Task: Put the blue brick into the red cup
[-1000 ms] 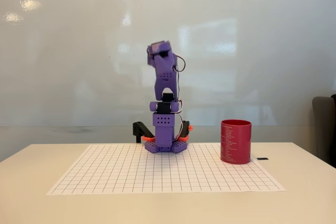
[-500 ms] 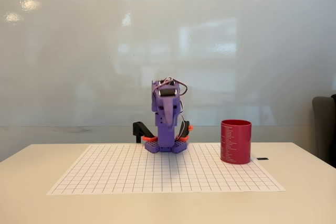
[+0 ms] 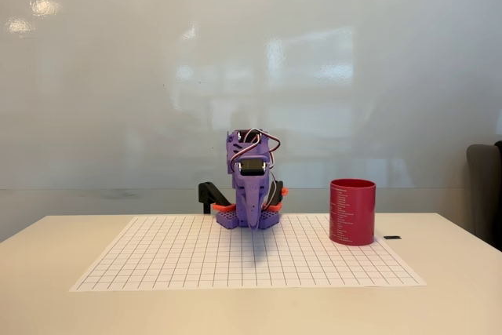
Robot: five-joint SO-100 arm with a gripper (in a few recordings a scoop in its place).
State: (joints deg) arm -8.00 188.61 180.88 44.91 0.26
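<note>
The red cup (image 3: pixel 352 211) stands upright on the right part of the gridded sheet, with a column of white print on its side. The purple arm is folded low over its base at the sheet's far edge. My gripper (image 3: pixel 252 220) points down toward the sheet in front of the base. Its fingers form one narrow tip, shut, with nothing seen between them. It is well left of the cup and apart from it. The blue brick is out of view.
A white gridded sheet (image 3: pixel 243 260) covers the middle of the pale table. A small black item (image 3: pixel 392 237) lies right of the cup. A black clamp (image 3: pixel 210 194) sits left of the base. A dark chair (image 3: pixel 486 198) stands at the right edge.
The arm has folded down from a raised pose to a low one over its base, bringing the gripper down near the sheet. The cup has not moved.
</note>
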